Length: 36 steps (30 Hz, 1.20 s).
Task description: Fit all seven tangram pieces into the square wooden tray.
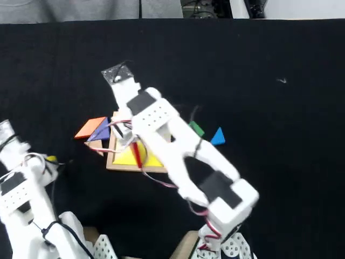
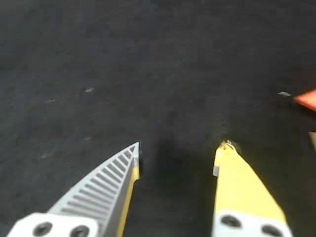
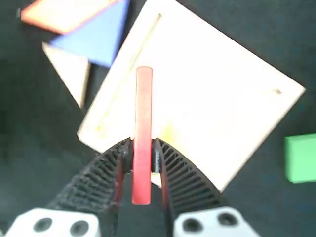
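- Jaws of the right gripper [image 3: 142,148] are clamping on a red tangram piece [image 3: 143,98], gripping its two flat faces so that it is standing on edge.
- That gripper is hanging over the square wooden tray [image 3: 207,98], close to one of its sides, and the red piece is pointing in across the tray; whether it is touching the wood cannot be told.
- Seen from the high view, a yellow piece [image 1: 126,156] is lying inside the tray, partly hidden under the right arm.
- Outside the tray, an orange piece [image 3: 59,12] and a blue triangle [image 3: 94,37] are lying against each other just beside one tray side, with a pale triangle [image 3: 71,71] resting close by.
- Off the opposite side, a green piece [image 3: 300,158] is sitting on the black cloth [image 2: 148,59], and a small blue triangle [image 1: 218,136] is lying near it.
- Well apart from the tray, the left gripper [image 2: 180,153] is hovering over bare cloth with its fingers spread and nothing between them.
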Each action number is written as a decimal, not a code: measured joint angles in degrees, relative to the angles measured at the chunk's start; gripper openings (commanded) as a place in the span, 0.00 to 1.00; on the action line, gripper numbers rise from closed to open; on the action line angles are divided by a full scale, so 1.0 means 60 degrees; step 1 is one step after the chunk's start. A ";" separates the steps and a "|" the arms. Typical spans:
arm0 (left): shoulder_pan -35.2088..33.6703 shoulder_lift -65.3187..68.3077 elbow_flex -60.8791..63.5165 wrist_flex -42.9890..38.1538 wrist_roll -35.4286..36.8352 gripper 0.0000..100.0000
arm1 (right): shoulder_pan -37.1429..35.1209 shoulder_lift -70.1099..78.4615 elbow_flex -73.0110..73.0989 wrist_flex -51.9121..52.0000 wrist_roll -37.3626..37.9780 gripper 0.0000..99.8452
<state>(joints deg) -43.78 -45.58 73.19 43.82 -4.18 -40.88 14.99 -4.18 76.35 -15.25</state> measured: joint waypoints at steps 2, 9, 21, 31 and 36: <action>-0.0381 0.0000 0.0000 0.0000 0.0015 0.25 | -0.0088 0.0469 -0.0894 0.0015 -0.0454 0.01; -0.0440 0.0000 0.0103 0.0000 -0.0015 0.25 | -0.0073 0.1582 -0.2974 0.0513 -0.2066 0.01; -0.0440 -0.0015 0.0322 -0.0132 -0.0015 0.25 | 0.0029 0.2916 -0.3634 0.0527 -0.2784 0.01; -0.0440 -0.0015 0.0322 -0.0132 -0.0015 0.25 | 0.0264 0.4571 -0.5128 0.0864 -0.3267 0.01; -0.0440 -0.0015 0.0322 -0.0132 -0.0015 0.25 | 0.0264 0.4908 -0.6066 0.1568 -0.3267 0.11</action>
<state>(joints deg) -46.42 -45.67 75.12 43.03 -4.26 -39.30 44.44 -40.57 85.76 -34.86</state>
